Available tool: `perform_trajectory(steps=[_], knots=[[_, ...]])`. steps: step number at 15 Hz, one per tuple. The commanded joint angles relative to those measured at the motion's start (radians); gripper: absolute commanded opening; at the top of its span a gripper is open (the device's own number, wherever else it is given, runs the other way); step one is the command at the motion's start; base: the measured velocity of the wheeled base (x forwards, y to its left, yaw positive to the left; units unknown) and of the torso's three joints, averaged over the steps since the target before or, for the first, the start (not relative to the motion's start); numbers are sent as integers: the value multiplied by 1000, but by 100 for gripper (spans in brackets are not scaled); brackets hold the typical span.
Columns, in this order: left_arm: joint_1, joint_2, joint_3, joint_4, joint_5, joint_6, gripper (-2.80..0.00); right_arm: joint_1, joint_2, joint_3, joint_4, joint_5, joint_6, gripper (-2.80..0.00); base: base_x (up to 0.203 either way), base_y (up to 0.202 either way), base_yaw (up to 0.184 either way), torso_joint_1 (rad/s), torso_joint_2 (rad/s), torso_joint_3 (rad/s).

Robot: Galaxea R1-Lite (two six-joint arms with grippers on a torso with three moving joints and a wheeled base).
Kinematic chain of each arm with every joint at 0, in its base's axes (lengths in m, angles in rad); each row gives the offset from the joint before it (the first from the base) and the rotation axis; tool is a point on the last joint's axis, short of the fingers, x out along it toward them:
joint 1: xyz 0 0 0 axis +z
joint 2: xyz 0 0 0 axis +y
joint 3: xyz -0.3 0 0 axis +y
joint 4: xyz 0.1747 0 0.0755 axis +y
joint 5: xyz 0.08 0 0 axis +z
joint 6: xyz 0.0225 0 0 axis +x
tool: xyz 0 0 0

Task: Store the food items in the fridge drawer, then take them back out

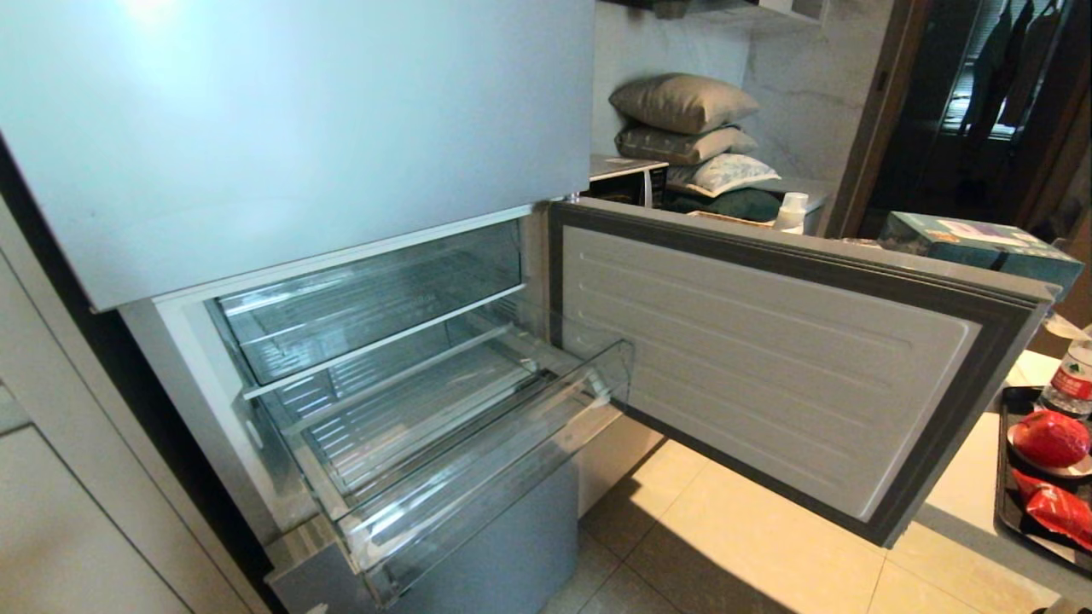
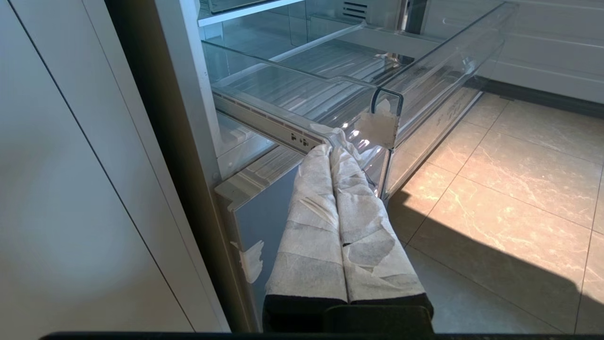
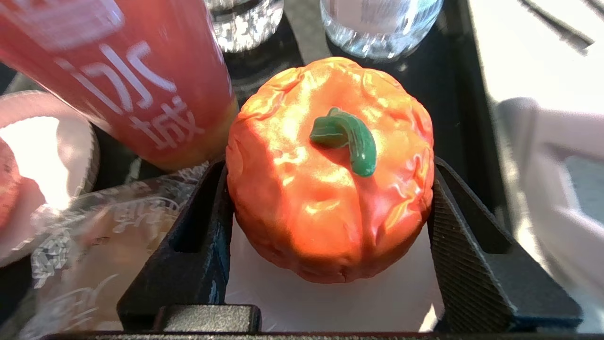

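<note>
Right end effector (image 3: 330,226): only the right wrist view shows it; its two black fingers (image 3: 203,236) sit against opposite sides of the orange pumpkin, clasping it.
Orange pumpkin: it sits on a pale dish on the black tray (image 1: 1011,503), at the near right of the tabletop (image 1: 964,486); its green stem (image 3: 349,139) faces up toward the wrist camera, curling to one side. In the head view it is out of sight; the glossy red ball (image 1: 1051,438) there is another item, with no arm visible over it.
Red packet (image 1: 1058,510): it lies on the tray just nearer than the red ball, its long axis running along the tray's near-right edge. Whether it touches the dish I cannot tell.
Red-labelled container (image 3: 127,80): seen close only from the right wrist, tilted, just beside the pumpkin.
Left end effector (image 2: 337,141): only the left wrist view shows it; its cloth-wrapped fingers (image 2: 311,217) are pressed together, tips near the drawer's front corner.
Fridge drawer (image 1: 478,477): pulled out, clear, ribbed floor, long axis across the fridge front; no food inside.
Fridge door (image 1: 768,358): swung open to the right, beyond the drawer.
Pillows (image 1: 682,119): stacked far behind.
</note>
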Motion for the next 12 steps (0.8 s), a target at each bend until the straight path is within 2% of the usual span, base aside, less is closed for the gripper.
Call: perform_trajectory(steps=[1,6,12], knots=[[1,0,2,-1,0,0,-280,-7,-44,16,-5,0,-1,-280,0,0,0,0,0,0],[0,0,2,-1,0,0,-280,-40,-221,141,-5,-1,-4,-280,0,0,0,0,0,0],[0,0,2,-1,0,0,-280,-86,-518,371,-5,-4,12,-280,0,0,0,0,0,0]])
